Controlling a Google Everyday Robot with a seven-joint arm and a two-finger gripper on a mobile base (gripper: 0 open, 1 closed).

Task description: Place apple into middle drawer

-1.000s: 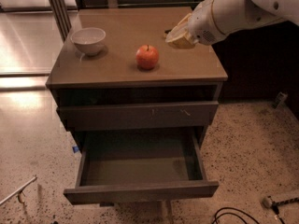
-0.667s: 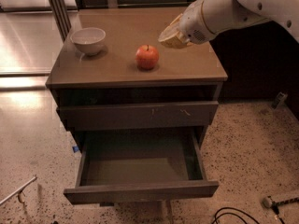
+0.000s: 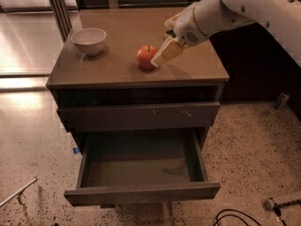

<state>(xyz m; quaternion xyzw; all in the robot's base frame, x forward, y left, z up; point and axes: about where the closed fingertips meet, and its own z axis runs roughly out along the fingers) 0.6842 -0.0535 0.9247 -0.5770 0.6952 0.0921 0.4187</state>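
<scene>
On the brown cabinet top (image 3: 122, 22), near the front edge: the apple (image 3: 146, 58), red, stem up. Just beside it, on the side away from the bowl, touching or nearly so: the gripper (image 3: 163, 54), tilted down from the white arm (image 3: 244, 8). Fingers spread. Well apart on the same top: a white bowl (image 3: 89, 40). Below, a closed drawer front (image 3: 138, 117) with small pale scratches. Under that, the middle drawer (image 3: 141, 193), pulled wide out, dark tray in plain view. Black cables (image 3: 235, 218) down on the speckled floor (image 3: 244, 149).
</scene>
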